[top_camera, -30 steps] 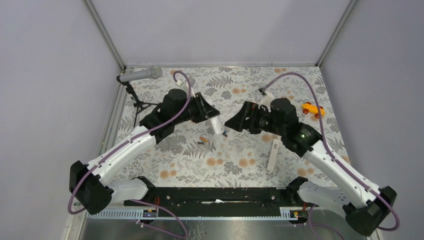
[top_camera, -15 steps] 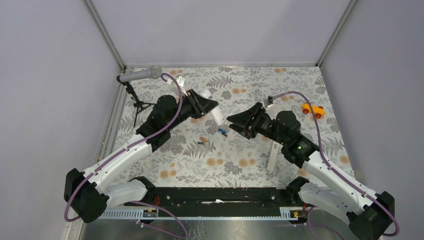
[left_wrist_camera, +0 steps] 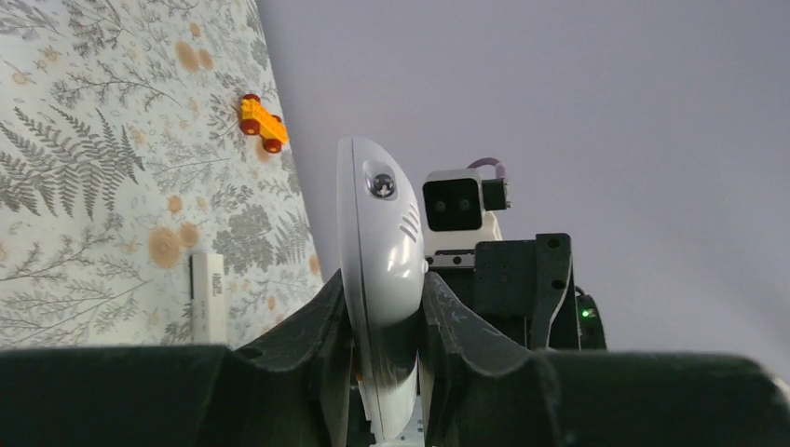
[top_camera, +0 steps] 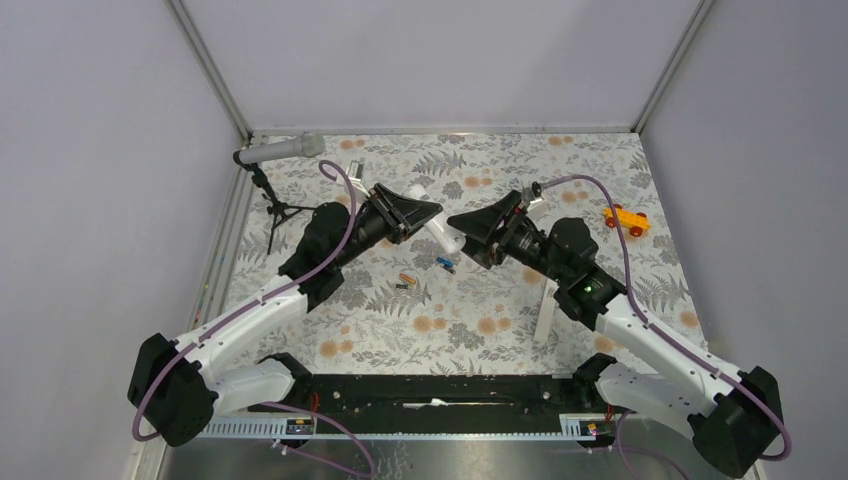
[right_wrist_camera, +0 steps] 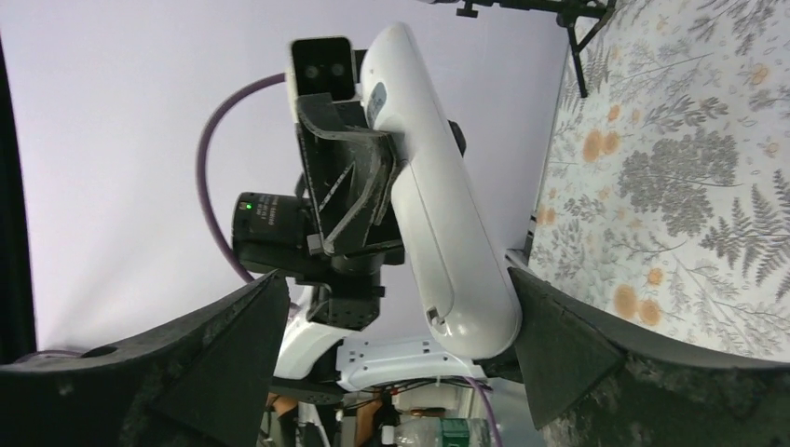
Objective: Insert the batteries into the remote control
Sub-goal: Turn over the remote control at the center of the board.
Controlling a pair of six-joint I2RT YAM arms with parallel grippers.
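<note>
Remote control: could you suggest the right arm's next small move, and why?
Probably shut the right gripper on the free end of the remote control: its jaws stand open around that end, the left gripper holds it aloft, and the orange-brown battery and blue battery lie on the table.

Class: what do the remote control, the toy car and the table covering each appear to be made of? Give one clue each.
Remote control: glossy white plastic, probably; highlights slide along its curved shell. Toy car: likely moulded plastic, from its flat, saturated orange; too small to confirm. Table covering: matte printed sheet with ferns, cloth or vinyl unclear.
</note>
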